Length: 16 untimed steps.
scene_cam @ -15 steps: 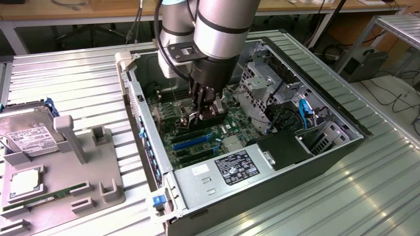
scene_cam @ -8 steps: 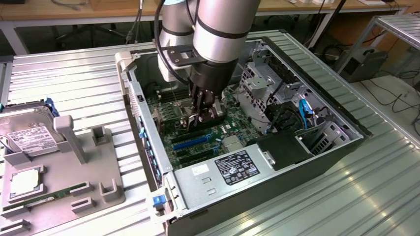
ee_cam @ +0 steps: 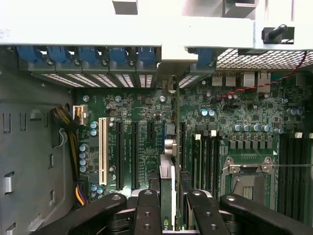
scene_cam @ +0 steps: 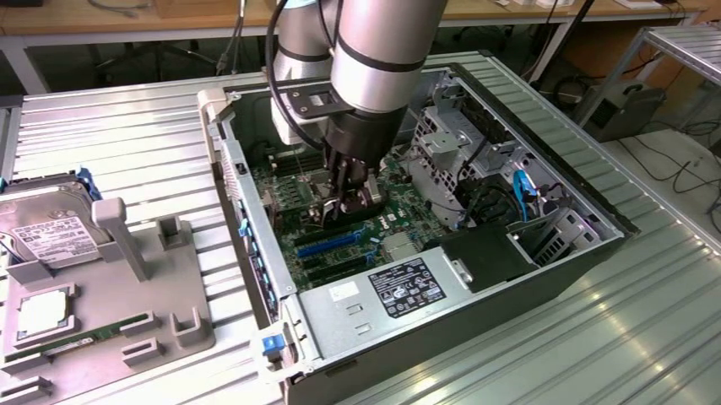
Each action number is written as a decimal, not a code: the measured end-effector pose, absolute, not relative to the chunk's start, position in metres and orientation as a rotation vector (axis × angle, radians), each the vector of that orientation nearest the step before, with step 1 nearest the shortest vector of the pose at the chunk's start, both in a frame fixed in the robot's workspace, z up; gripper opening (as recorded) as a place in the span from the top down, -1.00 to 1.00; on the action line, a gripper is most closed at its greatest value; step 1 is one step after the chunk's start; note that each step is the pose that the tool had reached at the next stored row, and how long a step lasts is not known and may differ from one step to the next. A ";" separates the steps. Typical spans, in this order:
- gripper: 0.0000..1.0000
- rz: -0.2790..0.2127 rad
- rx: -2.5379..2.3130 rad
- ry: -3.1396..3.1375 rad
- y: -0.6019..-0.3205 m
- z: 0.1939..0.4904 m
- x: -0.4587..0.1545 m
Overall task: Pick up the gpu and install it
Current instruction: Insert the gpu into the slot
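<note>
I see the claw (ee_cam: 168, 215) clamped on the gpu (ee_cam: 167, 181), card upright over the motherboard (ee_cam: 142, 142) inside the open case (scene_cam: 507, 325), mid-bench. The bench (scene_cam: 631, 337) is ribbed metal, with wooden desks (scene_cam: 113, 18) beyond.

1. I see the ribbed silver metal counter (scene_cam: 631, 337) running across the scene, with pale glare on it toward the exterior view's right.
2. Behind it a wooden bench (scene_cam: 113, 21) on white legs spans the back, with shadow underneath.
3. At the exterior view's right stands a grey metal frame (scene_cam: 676, 42). A dark box (scene_cam: 623, 110) sits below it, and loose cables (scene_cam: 690, 169) lie on a pale surface.
</note>
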<state>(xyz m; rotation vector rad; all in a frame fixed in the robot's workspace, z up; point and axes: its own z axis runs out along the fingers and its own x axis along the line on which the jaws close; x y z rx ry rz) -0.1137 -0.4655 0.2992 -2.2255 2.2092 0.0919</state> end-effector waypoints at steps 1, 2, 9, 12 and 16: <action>0.47 0.092 -2.226 2.211 -0.466 0.298 -0.114; 0.47 0.092 -2.226 2.213 -0.466 0.298 -0.114; 0.47 0.097 -2.217 2.230 -0.466 0.293 -0.114; 0.47 0.096 -2.214 2.233 -0.466 0.290 -0.114; 0.47 0.096 -2.213 2.234 -0.466 0.287 -0.114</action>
